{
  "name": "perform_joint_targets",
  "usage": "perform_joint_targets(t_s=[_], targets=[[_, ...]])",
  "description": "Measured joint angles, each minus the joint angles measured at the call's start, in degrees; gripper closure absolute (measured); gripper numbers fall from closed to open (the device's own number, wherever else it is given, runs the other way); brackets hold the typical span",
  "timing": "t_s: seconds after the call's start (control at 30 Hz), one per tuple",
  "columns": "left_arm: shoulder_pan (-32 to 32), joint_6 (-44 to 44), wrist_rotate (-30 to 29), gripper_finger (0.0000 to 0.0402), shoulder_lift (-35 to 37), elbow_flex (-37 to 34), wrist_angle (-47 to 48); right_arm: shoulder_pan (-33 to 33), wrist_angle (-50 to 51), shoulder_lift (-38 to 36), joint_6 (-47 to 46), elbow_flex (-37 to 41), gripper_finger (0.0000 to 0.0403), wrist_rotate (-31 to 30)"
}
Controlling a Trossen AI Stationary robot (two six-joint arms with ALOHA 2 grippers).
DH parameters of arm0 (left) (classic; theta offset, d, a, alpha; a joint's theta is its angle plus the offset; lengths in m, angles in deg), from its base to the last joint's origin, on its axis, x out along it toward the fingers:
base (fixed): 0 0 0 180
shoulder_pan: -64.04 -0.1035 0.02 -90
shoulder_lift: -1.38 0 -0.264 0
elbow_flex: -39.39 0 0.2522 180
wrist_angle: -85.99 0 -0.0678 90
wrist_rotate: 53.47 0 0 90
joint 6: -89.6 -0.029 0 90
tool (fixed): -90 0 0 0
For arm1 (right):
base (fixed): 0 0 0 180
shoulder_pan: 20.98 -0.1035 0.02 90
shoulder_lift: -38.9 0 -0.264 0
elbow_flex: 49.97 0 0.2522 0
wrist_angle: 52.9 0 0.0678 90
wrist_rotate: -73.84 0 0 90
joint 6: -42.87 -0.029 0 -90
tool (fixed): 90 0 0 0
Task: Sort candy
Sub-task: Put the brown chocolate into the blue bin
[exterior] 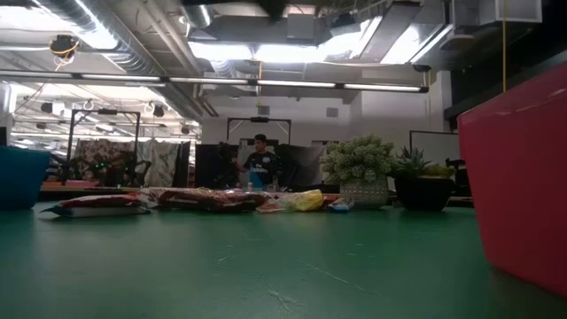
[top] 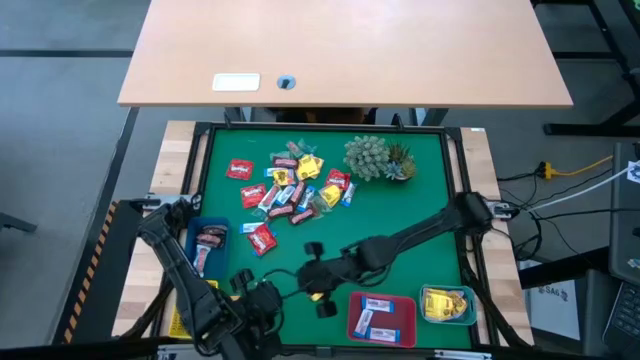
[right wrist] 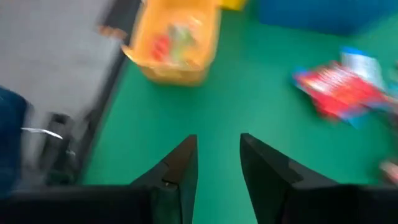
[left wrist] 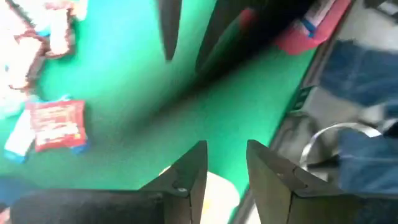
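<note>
Midway across the green mat (top: 420, 240), heaped loosely: candy (top: 295, 185) in red, yellow, blue-and-white and clear wrappers, just beside a spiky plant (top: 378, 158). Nearer the left arm, apart from the heap, one red piece (top: 262, 238) lying against a blue-and-white one. Sorted so far: reddish-brown pieces in the blue tray (top: 192, 232), blue-and-white ones in the red tray (top: 352, 318), yellow ones in the corner tray (top: 472, 300) on the right.

High over the mat's near edge, left gripper (left wrist: 227, 165): fingers parted by a narrow gap, holding nothing. Facing it from the right, right gripper (right wrist: 219, 158): likewise parted, empty, green mat showing between the fingers, with an orange tray (right wrist: 177, 71) ahead of it.

Seen level from the tabletop, the same heap (exterior: 213, 199) as a flat, crinkled line of wrappers. Beyond the mat, a pale wooden desk (top: 340, 45); behind that, a workshop room with ceiling ducts and strip lights, and a person (exterior: 259, 161) far back.
</note>
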Motion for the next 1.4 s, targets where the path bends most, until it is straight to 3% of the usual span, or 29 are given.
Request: perform_joint_targets(t_s=[0.2,0.37,0.73,1.03,1.4], targets=[[-4.8,-7.0,1.1,0.0302,0.1,-0.2,3.6,-6.2,16.6,-8.3,-0.9,0.1,0.0283,-13.4],[-9.6,-13.3,1.1,0.0302,-0.1,-0.6,4.0,-12.2,27.6,-12.2,-5.8,0.3,0.0283,-17.5],[-16.6,-19.8,-1.6,0.0302,-0.2,-7.8,4.0,-26.5,56.1,-16.7,-29.0,3.7,0.0283,-32.5],[-22.9,-22.4,-1.4,0.0293,-0.3,-13.7,-0.6,-32.4,51.1,-31.3,-39.3,23.6,0.0283,-33.7],[-36.5,-30.0,1.2,0.0205,-0.3,-23.4,-12.7,-29.7,38.2,-48.1,-36.5,41.5,0.0283,-35.2]])
